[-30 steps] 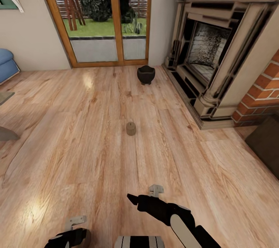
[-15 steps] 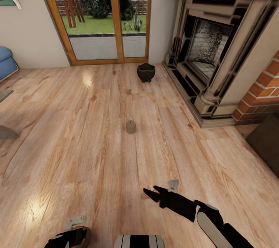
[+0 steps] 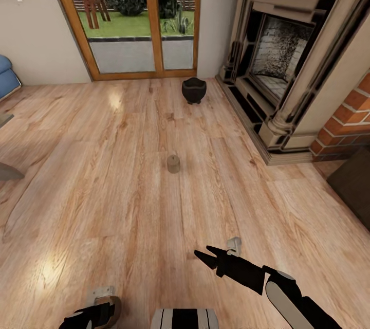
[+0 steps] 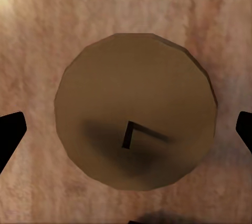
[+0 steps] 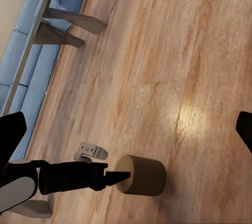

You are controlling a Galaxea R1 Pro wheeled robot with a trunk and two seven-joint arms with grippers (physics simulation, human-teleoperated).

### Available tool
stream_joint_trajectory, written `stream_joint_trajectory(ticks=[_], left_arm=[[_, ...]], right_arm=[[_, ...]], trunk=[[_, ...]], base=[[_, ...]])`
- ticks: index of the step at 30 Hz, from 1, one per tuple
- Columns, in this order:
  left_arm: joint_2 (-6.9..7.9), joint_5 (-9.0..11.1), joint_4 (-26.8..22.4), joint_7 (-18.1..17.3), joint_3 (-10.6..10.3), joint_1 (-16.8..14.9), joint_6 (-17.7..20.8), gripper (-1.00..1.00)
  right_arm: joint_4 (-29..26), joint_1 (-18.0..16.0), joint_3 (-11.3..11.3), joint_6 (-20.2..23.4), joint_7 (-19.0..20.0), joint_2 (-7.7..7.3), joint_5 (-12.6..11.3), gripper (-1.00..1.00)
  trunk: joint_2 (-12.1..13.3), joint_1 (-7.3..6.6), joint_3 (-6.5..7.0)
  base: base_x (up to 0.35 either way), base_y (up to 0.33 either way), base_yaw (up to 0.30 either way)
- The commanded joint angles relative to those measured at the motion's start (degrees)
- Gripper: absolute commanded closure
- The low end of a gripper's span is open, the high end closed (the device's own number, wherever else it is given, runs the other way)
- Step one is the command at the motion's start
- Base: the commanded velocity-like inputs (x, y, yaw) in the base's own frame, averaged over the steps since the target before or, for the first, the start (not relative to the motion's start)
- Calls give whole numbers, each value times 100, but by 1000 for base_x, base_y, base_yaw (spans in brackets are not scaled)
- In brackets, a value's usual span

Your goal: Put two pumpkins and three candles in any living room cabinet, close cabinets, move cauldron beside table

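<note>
**Candle gathering under way, with one candle just below our open left fingers and another waiting on the floor**

We look down over a bare wooden living-room floor (image 3: 103,180). Our left gripper (image 3: 95,313) sits low at the near edge of the head view, open fingers just above a squat tan candle (image 4: 135,111). The left wrist view looks straight down onto its round top and short dark wick, with the two black fingertips (image 4: 10,134) on either side, not yet pressing the wax. In the right wrist view our left fingers are at the candle's top as it stands on the floor.

Our right gripper (image 3: 208,257) reaches forward over the boards with its fingers spread and nothing between them.

A second candle (image 3: 173,163) stands alone mid-floor, well ahead of both arms. Further off, the black cauldron (image 3: 193,90) sits near the corner of the fireplace (image 3: 288,61), just before the glass patio doors (image 3: 139,15).

We judge the step in hand to be collecting candles. The next move likely calls for securing the near candle, then advancing to the one ahead.
</note>
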Motion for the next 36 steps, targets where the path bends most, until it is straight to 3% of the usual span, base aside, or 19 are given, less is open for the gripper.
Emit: stream_joint_trajectory(ticks=[1,10,15,19,36], left_arm=[[-2,0,0,1,0,0,-3,-100],[-5,0,0,-1,-14,0,-9,-100],[-5,0,0,5,-242,0,-12,-100],[0,0,0,6,-289,0,-13,-100],[4,22,0,14,-274,0,-12,-100]], right_arm=[[0,0,0,0,-1,3,0,-100],[0,0,0,-1,-4,11,8,-100],[-1,0,6,-7,-9,11,9,-100],[-3,0,8,-8,-12,11,16,-100],[0,0,9,-2,-37,26,40,-100]], trunk=[[0,0,0],[-4,8,-66],[-11,21,-177],[-13,26,-222],[-13,26,-222]], base=[[0,0,0],[0,0,0],[0,0,0],[0,0,0],[0,0,0]])
